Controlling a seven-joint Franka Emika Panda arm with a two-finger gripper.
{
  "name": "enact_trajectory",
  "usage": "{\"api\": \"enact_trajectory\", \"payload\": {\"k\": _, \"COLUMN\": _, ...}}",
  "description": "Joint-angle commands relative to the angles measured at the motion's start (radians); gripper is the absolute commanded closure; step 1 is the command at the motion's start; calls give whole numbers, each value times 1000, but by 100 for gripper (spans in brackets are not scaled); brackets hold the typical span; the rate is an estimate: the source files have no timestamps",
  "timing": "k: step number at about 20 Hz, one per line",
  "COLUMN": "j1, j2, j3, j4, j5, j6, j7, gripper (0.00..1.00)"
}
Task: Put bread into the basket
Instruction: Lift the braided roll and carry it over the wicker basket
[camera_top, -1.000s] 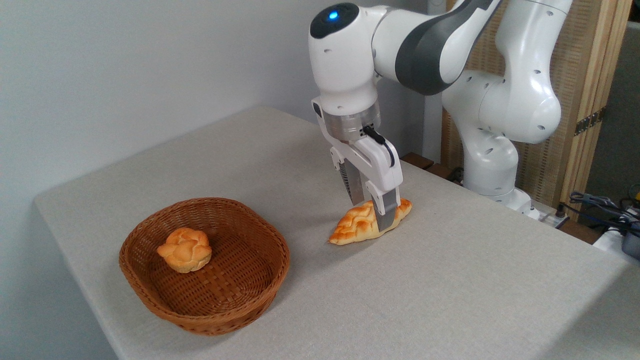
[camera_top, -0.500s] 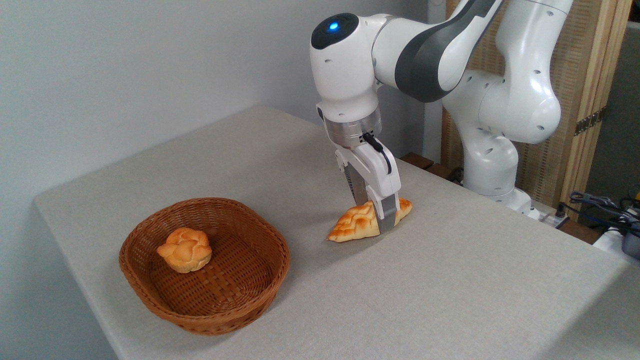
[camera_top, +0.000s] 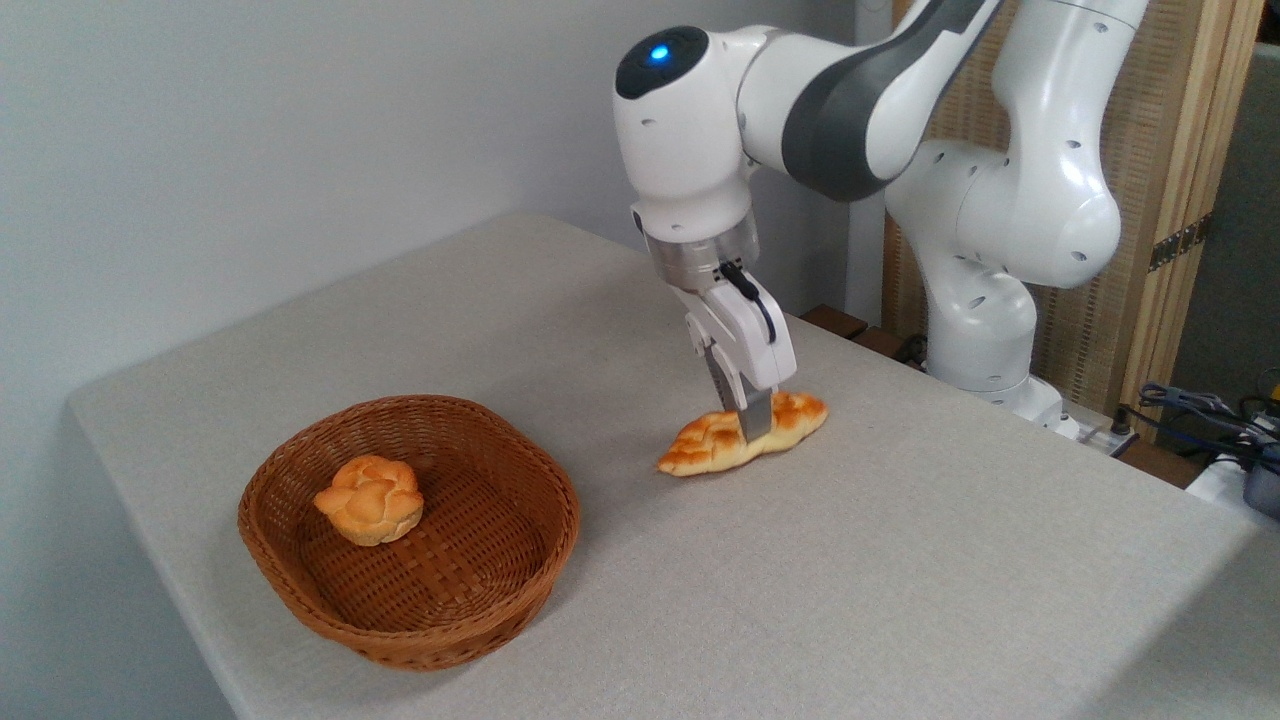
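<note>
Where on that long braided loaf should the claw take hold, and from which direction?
Probably around the middle of the bread, from straight above, with one finger on each long side. It lies flat on the table, with its ends tapering to points. The claw is already there.

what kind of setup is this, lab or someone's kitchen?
Likely a lab or demo corner, not a kitchen: a robot arm mounted beside a cloth-covered table, loose cables at the right edge, and only a basket and bread as props.

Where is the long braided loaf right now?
The long golden braided loaf lies on the grey table, right of the brown wicker basket, with the gripper closed across its middle.
</note>
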Motion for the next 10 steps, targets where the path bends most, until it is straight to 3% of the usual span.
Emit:
{"api": "enact_trajectory", "payload": {"k": 1, "j1": -33, "j2": -1, "j3": 16, "j4": 192, "j5": 4, "j6": -225, "j7": -1, "gripper": 89}}
{"api": "enact_trajectory", "payload": {"k": 4, "j1": -52, "j2": 16, "j3": 88, "j4": 335, "j5": -42, "j6": -237, "j7": -9, "gripper": 86}}
{"api": "enact_trajectory", "payload": {"k": 7, "j1": -71, "j2": 96, "j3": 169, "j4": 478, "j5": -149, "j6": -214, "j7": -17, "gripper": 86}}
{"api": "enact_trajectory", "payload": {"k": 10, "j1": -73, "j2": 218, "j3": 171, "j4": 598, "j5": -182, "j6": -47, "j7": -12, "gripper": 82}}
